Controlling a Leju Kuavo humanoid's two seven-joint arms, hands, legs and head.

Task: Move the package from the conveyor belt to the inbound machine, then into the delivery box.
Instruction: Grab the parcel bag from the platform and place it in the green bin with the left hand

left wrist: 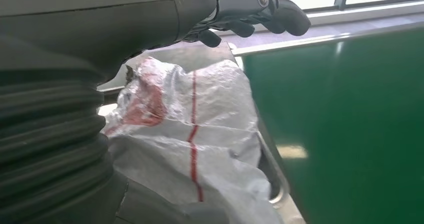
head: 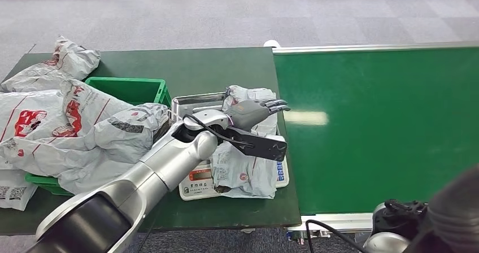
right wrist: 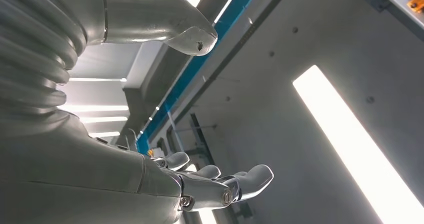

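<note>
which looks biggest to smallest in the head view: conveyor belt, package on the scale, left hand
1. conveyor belt
2. package on the scale
3. left hand, which hovers above the package and nearer the camera, so it looks larger than it is.

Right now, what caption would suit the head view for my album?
Robot's left hand hovers open above a grey package lying on the scale.
</note>
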